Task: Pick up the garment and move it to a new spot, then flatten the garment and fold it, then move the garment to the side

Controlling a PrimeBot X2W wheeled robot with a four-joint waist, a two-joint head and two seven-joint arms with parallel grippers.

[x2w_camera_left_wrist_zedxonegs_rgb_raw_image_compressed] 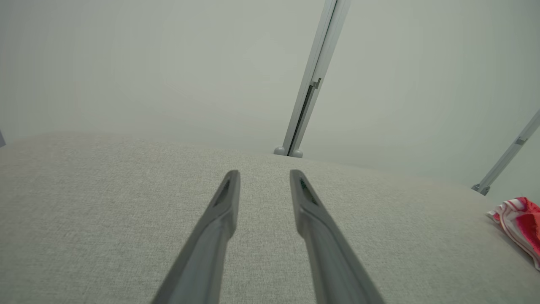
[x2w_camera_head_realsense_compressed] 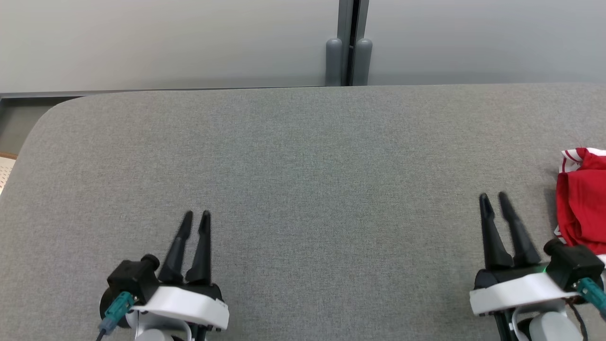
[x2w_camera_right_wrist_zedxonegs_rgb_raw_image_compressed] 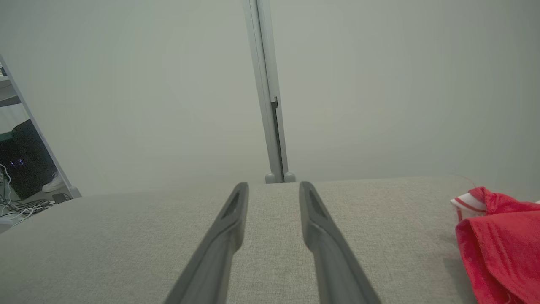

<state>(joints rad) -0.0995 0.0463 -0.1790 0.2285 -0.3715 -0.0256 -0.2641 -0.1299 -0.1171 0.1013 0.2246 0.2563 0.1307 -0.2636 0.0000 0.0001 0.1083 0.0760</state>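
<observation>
Lying just beside right tool [x2w_camera_head_realsense_compressed: 493, 195], red garment [x2w_camera_head_realsense_compressed: 582, 203]; broad grey table [x2w_camera_head_realsense_compressed: 303, 156] leftward.

The flat grey woven-fabric tabletop [x2w_camera_head_realsense_compressed: 303, 180] lies open across its middle and left. A crumpled red garment with white-striped trim [x2w_camera_head_realsense_compressed: 581, 208] bulks up at its right edge. Pale grey partition panels [x2w_camera_head_realsense_compressed: 165, 42] with a grey post [x2w_camera_head_realsense_compressed: 334, 59] wall the far edge

The garment [x2w_camera_head_realsense_compressed: 583, 203] is bright red with red-and-white striped trim. The bench [x2w_camera_head_realsense_compressed: 303, 166] is mottled grey. The left claw [x2w_camera_head_realsense_compressed: 197, 214] and right claw [x2w_camera_head_realsense_compressed: 493, 194] are black.
</observation>
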